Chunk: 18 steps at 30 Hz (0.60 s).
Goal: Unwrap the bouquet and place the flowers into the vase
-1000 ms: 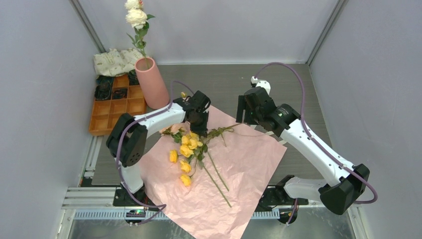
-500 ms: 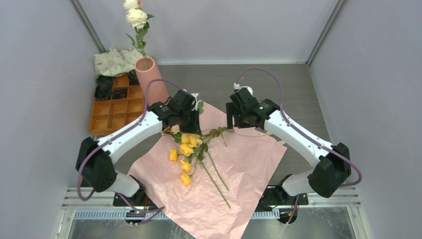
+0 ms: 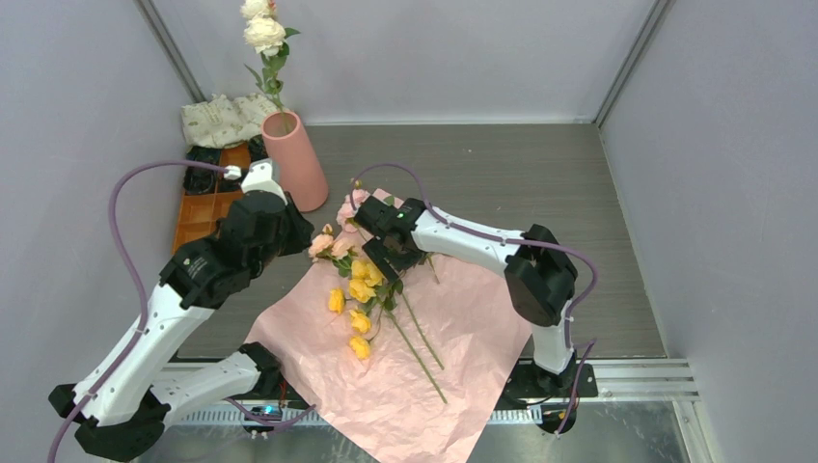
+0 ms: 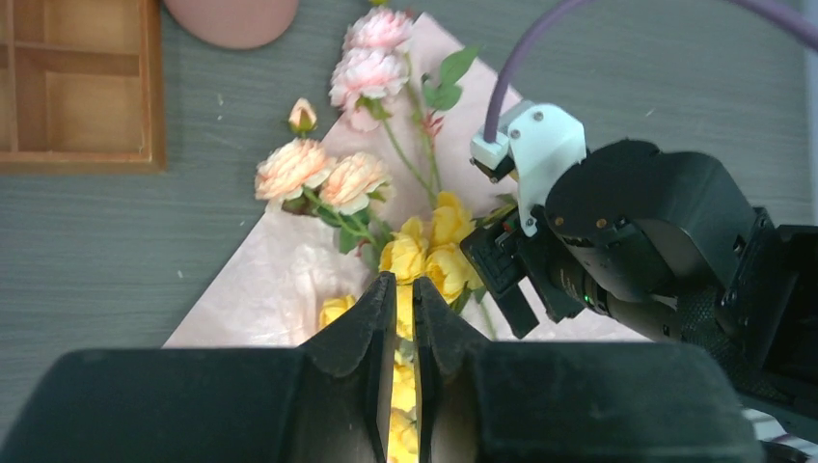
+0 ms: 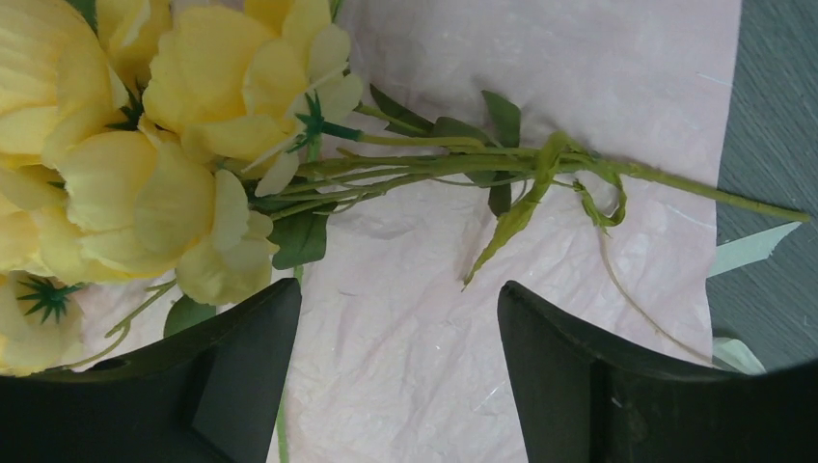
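Note:
The bouquet lies unwrapped: pink paper [image 3: 473,309] is spread flat, with the flowers loose on it. Yellow roses [image 3: 362,280] [image 5: 145,193] lie mid-sheet, and peach and pink roses [image 3: 333,241] [image 4: 371,58] lie toward the vase. The salmon vase [image 3: 294,159] stands upright at the back left and holds a cream rose [image 3: 262,34]. My right gripper [image 3: 386,253] [image 5: 395,299] hangs open just above the paper, beside the green stems [image 5: 434,164], holding nothing. My left gripper [image 3: 289,230] [image 4: 405,285] is left of the flowers, its jaws a narrow slit apart and empty.
An orange compartment tray [image 3: 217,217] with black items [image 3: 201,176] sits left of the vase, and a patterned cloth bag [image 3: 222,118] lies behind it. Grey walls close in on three sides. A strip of cream ribbon [image 5: 752,251] lies at the paper's edge.
My left arm has swung back left, away from the flowers, and its jaws have parted slightly. My right arm has reached left over the yellow roses. Pink roses that my left arm hid now show near the vase.

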Available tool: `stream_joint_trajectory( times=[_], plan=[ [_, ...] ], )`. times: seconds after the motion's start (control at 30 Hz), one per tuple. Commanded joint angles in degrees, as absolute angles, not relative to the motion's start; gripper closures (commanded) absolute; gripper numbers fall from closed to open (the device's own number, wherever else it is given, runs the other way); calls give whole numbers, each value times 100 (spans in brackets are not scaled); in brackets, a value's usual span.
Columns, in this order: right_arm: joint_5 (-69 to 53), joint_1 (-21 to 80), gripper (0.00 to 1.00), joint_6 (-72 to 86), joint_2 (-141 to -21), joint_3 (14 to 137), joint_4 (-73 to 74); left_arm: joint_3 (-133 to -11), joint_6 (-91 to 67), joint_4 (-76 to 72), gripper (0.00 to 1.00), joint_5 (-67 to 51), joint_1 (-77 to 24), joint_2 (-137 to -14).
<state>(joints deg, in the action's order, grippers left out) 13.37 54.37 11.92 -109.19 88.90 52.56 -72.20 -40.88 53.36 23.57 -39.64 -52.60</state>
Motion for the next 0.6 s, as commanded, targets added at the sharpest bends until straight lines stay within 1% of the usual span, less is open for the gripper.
stream_joint_trajectory(
  times=[0.0, 0.23, 0.3, 0.37, 0.4, 0.43, 0.53, 0.57],
  plan=[
    [1040, 5431, 20, 464, -11411, 9454, 5350, -7023, -4013, 5449, 87, 2497, -3957, -5380],
    [1116, 5406, 20, 37, -12202, 10162, 5292, -6890, -3947, 5536, 87, 2635, -3955, -5163],
    [1108, 5386, 22, 26, -12495, 10412, 5320, -6852, -3956, 5552, 87, 2655, -3956, -5080],
    [1149, 5365, 26, 26, -12679, 10587, 5304, -6832, -3976, 5573, 87, 2675, -3960, -5003],
    [1151, 5355, 30, 26, -12727, 10643, 5285, -6832, -3969, 5579, 87, 2679, -3958, -4963],
    [1121, 5345, 37, 26, -12768, 10696, 5284, -6829, -3960, 5582, 87, 2691, -3955, -4925],
    [1049, 5316, 71, 26, -12793, 10805, 5288, -6832, -3934, 5594, 86, 2720, -3957, -4863],
    [1047, 5317, 78, 26, -12778, 10831, 5286, -6830, -3917, 5586, 86, 2722, -3961, -4847]
  ],
)
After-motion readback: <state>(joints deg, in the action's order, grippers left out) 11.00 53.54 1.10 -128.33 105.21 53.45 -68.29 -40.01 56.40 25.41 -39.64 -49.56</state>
